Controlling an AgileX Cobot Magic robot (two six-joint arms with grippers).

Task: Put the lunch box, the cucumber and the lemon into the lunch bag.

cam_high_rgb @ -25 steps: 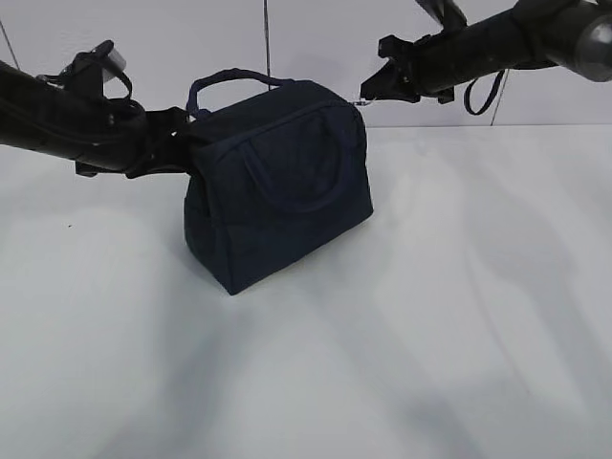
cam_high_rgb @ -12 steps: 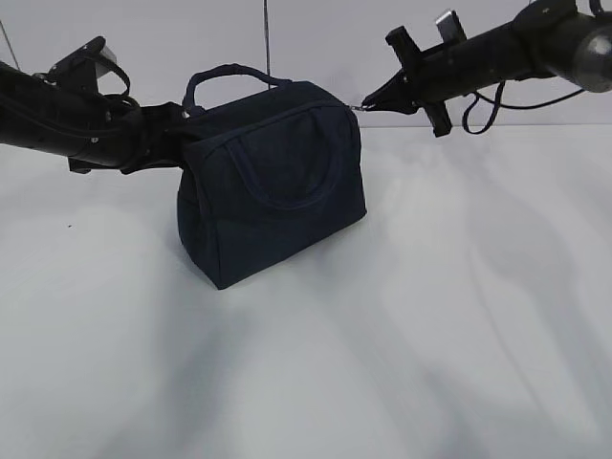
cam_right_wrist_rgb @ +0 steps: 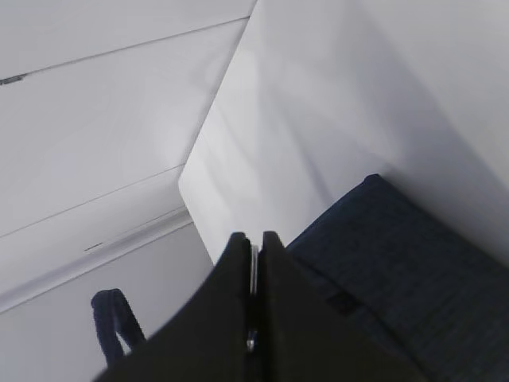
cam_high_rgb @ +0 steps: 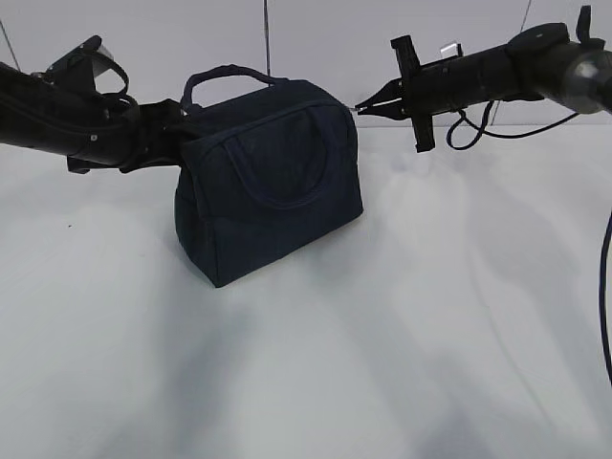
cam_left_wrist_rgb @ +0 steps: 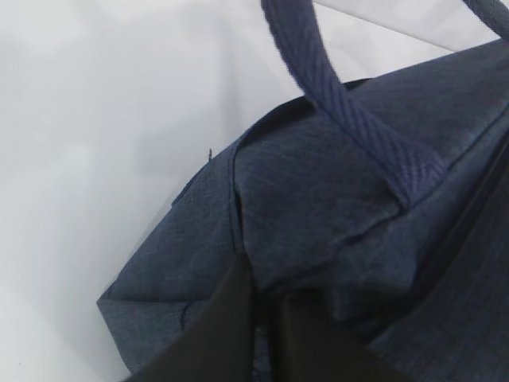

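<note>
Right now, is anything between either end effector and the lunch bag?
Nothing visible. The left end effector is shut on a fold of fabric at the lunch bag's left end, and the right end effector is shut on the silver zipper pull ring at its right top corner.

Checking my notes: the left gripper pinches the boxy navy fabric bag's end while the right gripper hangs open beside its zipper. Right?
Not quite. The right gripper is shut on the silver zipper pull, as the right wrist view shows. The left gripper does pinch the boxy navy fabric bag.
</note>
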